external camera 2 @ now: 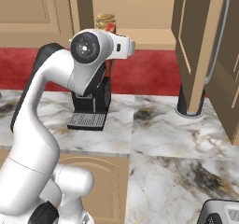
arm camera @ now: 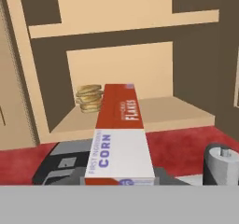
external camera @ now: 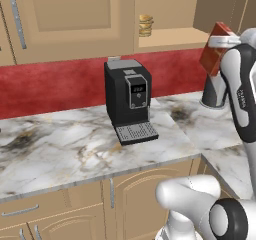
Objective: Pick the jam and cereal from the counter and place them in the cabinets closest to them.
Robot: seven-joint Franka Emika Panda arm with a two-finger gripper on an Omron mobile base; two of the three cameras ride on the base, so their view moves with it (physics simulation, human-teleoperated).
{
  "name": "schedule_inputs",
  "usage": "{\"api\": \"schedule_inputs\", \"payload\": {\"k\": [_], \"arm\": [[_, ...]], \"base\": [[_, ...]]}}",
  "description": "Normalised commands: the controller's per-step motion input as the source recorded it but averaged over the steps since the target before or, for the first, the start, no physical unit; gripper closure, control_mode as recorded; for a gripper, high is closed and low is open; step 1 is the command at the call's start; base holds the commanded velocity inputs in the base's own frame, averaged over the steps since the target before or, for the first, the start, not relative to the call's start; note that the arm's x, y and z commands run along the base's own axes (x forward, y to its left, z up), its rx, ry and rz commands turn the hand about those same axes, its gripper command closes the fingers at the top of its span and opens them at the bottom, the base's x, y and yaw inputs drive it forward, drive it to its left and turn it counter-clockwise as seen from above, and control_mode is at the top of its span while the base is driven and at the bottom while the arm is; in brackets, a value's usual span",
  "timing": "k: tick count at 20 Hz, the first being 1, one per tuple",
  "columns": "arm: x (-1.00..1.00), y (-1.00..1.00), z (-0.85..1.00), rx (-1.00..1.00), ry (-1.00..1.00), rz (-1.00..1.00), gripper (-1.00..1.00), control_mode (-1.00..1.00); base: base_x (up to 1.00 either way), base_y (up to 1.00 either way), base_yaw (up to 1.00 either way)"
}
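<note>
Claw (external camera: 225, 43) clamped on cereal box (arm camera: 119, 136), held up in the air in front of open wall cabinet (external camera: 170, 14), tilted, just below shelf lvl. Stacked yellowish item (arm camera: 89, 97) sits on shelf left of box. Coffee machine (external camera: 127, 100) on counter (external camera: 75, 149) below.

A rendered home kitchen: a veined marble counter (external camera: 75, 149) runs over tan wooden doors, with a red backsplash (external camera: 50, 86) behind. A black coffee machine (external camera: 128, 99) stands on it beneath wooden wall cabinets (external camera: 70, 14). The dark cylinder (external camera 2: 190, 104) farther along is perhaps a paper-towel holder.
</note>
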Motion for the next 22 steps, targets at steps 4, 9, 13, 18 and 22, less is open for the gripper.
{"api": "schedule_inputs", "payload": {"k": [4, 9, 13, 18, 22], "arm": [[-0.15, 0.00, 0.20, 0.00, -0.19, 0.00, 1.00, -1.00], [-0.07, 0.00, 0.15, 0.00, -0.20, 0.00, 1.00, -1.00], [0.06, 0.00, 0.12, 0.00, -0.16, 0.00, 1.00, -1.00], [0.12, 0.00, 0.16, 0.01, -0.13, 0.00, 1.00, -1.00], [0.12, 0.00, 0.14, 0.00, -0.07, 0.00, 1.00, -1.00]], "base": [[0.00, 0.00, 0.00], [0.00, 0.00, 0.00], [0.00, 0.00, 0.00], [0.00, 0.00, 0.00], [0.00, 0.00, 0.00]]}}
